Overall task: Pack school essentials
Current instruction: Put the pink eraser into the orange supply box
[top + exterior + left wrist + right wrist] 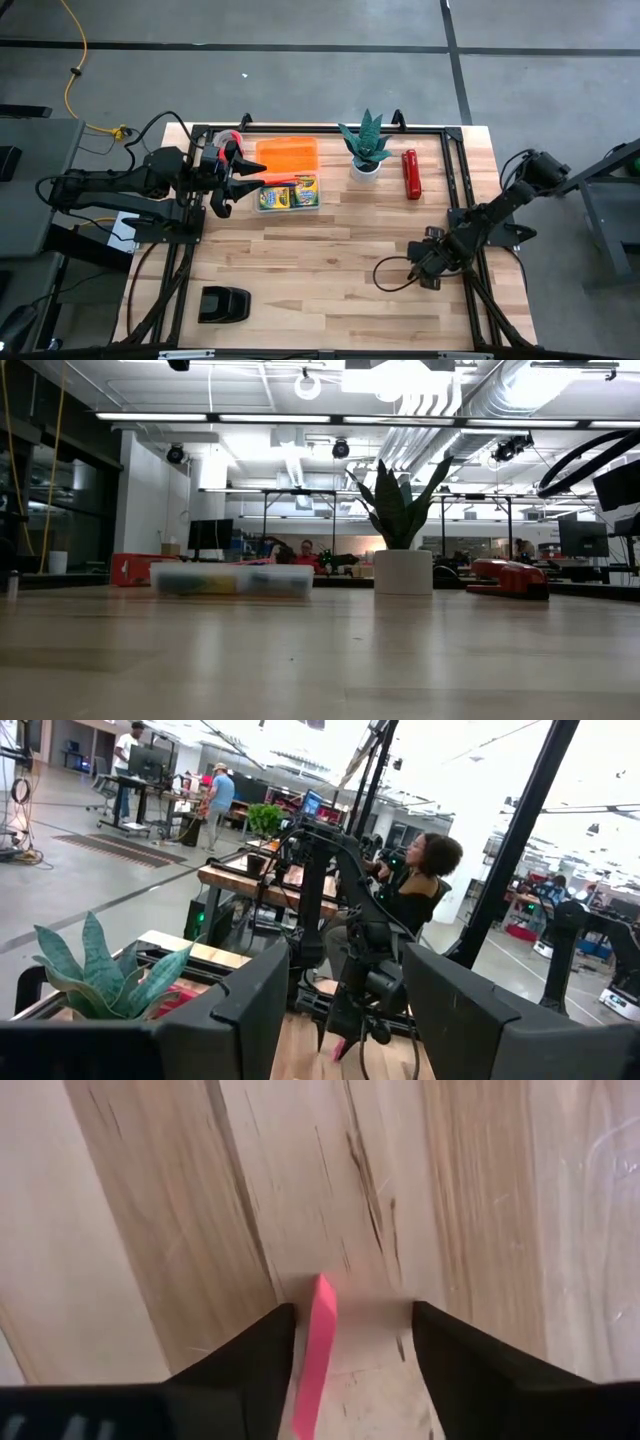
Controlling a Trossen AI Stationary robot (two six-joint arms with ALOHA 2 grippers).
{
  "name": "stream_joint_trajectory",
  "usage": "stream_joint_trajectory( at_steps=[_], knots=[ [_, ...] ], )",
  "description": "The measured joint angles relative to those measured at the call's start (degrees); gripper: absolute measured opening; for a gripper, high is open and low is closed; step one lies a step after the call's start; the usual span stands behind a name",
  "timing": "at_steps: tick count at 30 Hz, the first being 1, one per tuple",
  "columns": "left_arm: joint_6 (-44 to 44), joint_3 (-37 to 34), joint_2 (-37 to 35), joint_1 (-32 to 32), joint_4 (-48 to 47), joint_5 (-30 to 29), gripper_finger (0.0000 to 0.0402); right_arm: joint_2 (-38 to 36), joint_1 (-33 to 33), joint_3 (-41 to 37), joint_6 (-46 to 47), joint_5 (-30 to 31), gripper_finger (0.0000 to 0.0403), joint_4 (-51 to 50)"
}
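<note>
Over on the left, the left gripper [243,172] is held just beside the clear plastic case [288,195], at that case's left end, with its two dark fingers [250,1010] spread apart and nothing seen between them. Judged from this, the case is being attended there while the last small item is fetched. Inside the clear case, the yellow-and-green crayon boxes [287,197] are seen lying flat; the finer items cannot be made out. Just behind the case lies an orange rectangular plastic lid [288,153], apparently off and empty. To the right of the case stand a green spiky plant in a white pot [366,150] and, further right, a red stapler [410,174]. Well to the right of the case and nearer the front edge, the right gripper [424,265] is lowered to the wooden table [330,270]. A thin pink eraser [317,1350] is seen between its parted fingers, not yet pinched. The pick-up step appears to be in hand: a squeeze is called for next, then a carry leftward to the case.
</note>
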Motion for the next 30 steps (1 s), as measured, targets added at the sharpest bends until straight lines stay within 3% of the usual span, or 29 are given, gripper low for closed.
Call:
stream_joint_trajectory(
  at_steps=[11, 21, 25, 30],
  knots=[
    [0.00, 0.00, 0.00, 0.00, -0.02, 0.00, 0.0186, 0.02, 0.51, -0.02, 2.69, -1.30, 0.0079, -0.57],
    [0.00, 0.00, 0.00, 0.00, -0.04, 0.01, 0.0186, -0.78, 0.51, 3.69, 2.63, -4.06, 0.0007, 0.18],
    [0.00, 0.00, 0.00, 0.00, -0.04, 0.00, 0.0186, -3.02, 0.01, 5.14, 1.12, -0.14, 0.0008, 5.01],
    [-0.02, 0.00, 0.00, -0.01, -0.04, 0.02, 0.0186, -3.60, -3.89, 5.27, -1.27, 12.00, 0.0004, 19.88]
  ],
)
